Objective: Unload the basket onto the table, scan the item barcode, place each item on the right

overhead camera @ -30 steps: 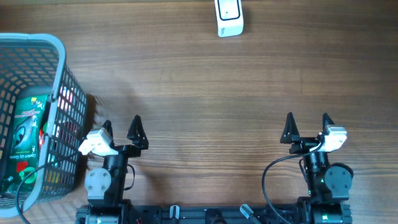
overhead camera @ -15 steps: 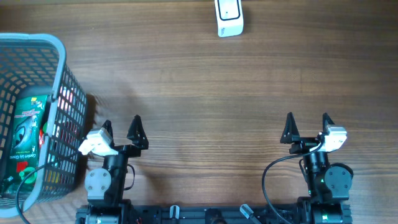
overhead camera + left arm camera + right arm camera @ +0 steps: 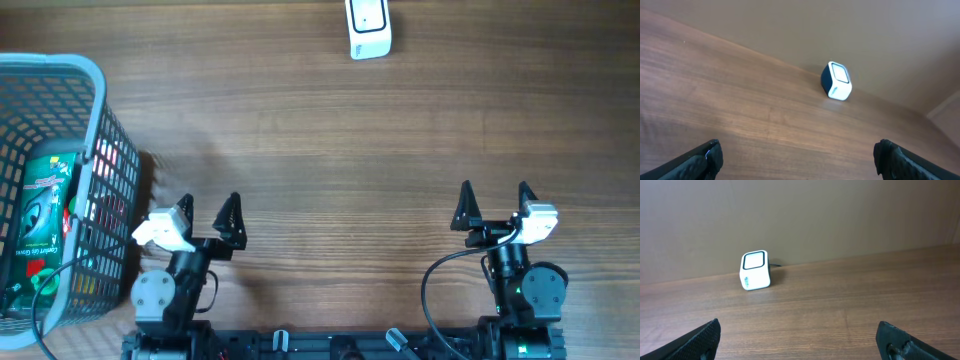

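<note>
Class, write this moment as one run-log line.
phase: before pickup | left end effector: open, empty | right end effector: open, empty | item: green packet in basket | barcode scanner: untouched

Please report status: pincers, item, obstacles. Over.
Left pincer, right pincer open, empty. Green packet lies in basket, untouched. Barcode scanner at far edge. Nothing blocks the way.

One counter (image 3: 330, 140) carries one grey mesh basket (image 3: 50, 63) at the left edge of the overhead view and one white scanner (image 3: 368, 28) at the top centre. Two pincers stand along the bottom edge: the left pincer (image 3: 209, 205) at lower left and the right pincer (image 3: 494, 195) at lower right. Inside the basket one green packet (image 3: 45, 210) can be counted for certain, while the red things (image 3: 108, 160) beside it are too hidden by the mesh to number.
</note>
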{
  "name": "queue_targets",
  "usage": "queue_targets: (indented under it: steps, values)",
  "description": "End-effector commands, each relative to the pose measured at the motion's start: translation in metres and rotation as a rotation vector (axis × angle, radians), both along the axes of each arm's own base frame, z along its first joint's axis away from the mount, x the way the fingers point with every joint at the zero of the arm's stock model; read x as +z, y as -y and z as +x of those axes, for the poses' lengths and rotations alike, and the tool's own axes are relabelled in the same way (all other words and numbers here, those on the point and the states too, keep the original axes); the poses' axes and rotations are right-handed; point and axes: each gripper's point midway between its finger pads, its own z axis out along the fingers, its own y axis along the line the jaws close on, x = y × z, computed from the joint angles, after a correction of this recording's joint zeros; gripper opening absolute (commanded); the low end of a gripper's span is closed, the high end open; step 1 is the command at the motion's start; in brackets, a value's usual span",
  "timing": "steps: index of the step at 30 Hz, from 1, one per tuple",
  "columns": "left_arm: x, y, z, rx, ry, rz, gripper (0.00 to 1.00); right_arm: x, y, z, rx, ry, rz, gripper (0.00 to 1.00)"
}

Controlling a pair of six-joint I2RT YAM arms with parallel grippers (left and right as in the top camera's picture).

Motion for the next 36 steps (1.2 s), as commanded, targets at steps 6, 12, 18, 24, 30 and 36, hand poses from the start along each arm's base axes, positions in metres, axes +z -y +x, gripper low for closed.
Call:
queue_targets:
  steps: [6, 12, 18, 24, 30, 36]
  values:
    - [0.076, 0.002, -0.026, -0.017, 0.081, 0.024, 1.0, -0.002, -0.004, 0.0, 0.021, -0.006, -0.019, 1.0]
    - [0.115, 0.002, -0.034, -0.017, 0.05, 0.024, 1.0, -0.002, -0.004, 0.0, 0.021, -0.006, -0.019, 1.0]
    - [0.144, 0.002, -0.026, -0.018, -0.101, 0.024, 1.0, -0.002, -0.004, 0.0, 0.021, -0.006, -0.019, 1.0]
    - [0.159, 0.001, -0.011, -0.027, -0.325, 0.054, 1.0, -0.002, -0.004, 0.0, 0.021, -0.006, -0.019, 1.0]
    - [0.149, 0.001, -0.002, -0.047, -0.432, 0.101, 1.0, -0.002, -0.004, 0.0, 0.021, -0.006, -0.019, 1.0]
    - [0.147, 0.001, -0.003, -0.046, -0.443, 0.101, 1.0, -0.002, -0.004, 0.0, 0.021, -0.006, -0.019, 1.0]
